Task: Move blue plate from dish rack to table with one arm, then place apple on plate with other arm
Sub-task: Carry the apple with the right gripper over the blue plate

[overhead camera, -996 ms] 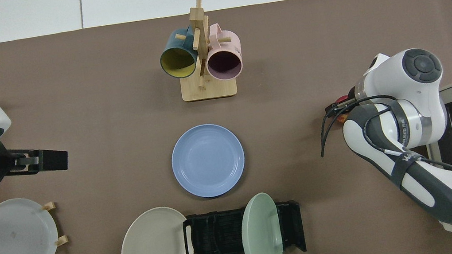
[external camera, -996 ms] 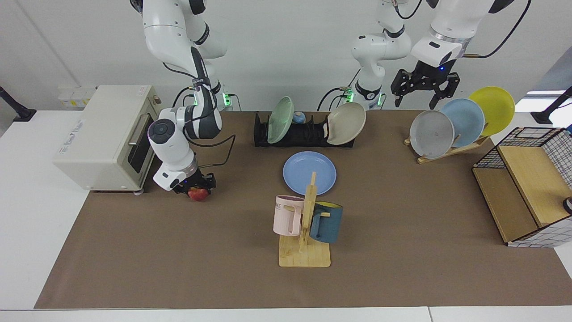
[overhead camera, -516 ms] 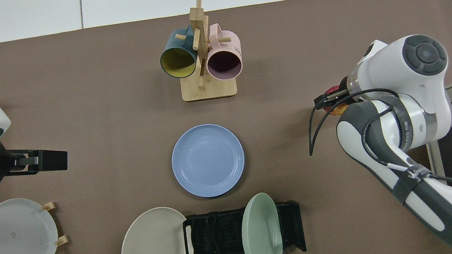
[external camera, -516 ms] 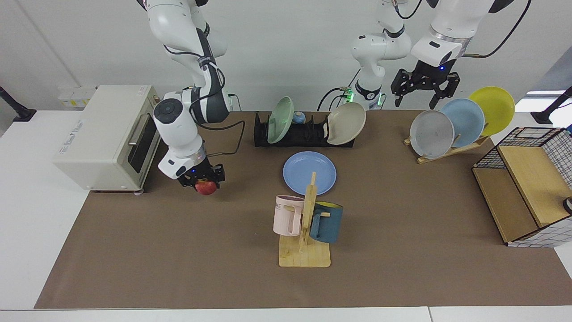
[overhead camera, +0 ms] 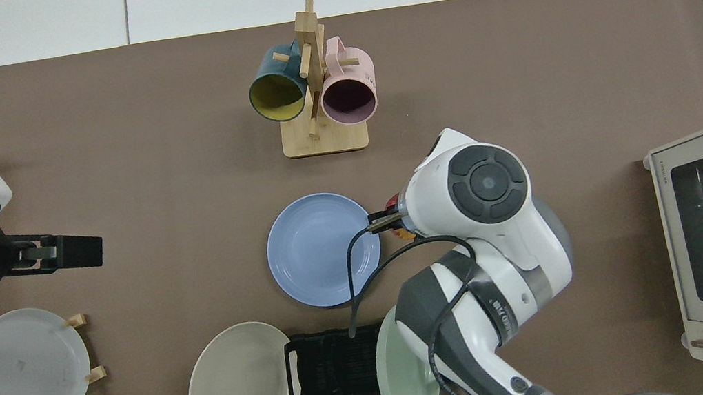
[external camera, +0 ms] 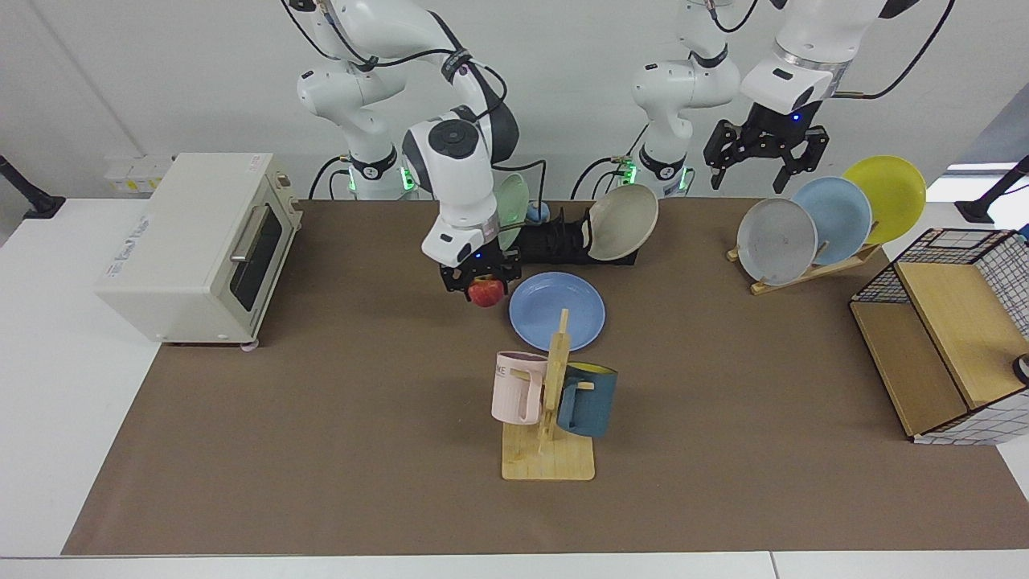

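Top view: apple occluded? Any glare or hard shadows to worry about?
Top view: the right arm's wrist covers the apple, only a sliver shows beside the blue plate. Facing view: apple plain in the right gripper; shadows soft, no glare. Left gripper waits open over the wooden rack.

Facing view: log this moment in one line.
right gripper: shut on apple, beside blue plate | left gripper: open, waiting above wooden rack

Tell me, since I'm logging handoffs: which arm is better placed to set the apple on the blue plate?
The right arm. Its gripper is shut on the apple just beside the blue plate. The left gripper waits open above the wooden plate rack, far off.
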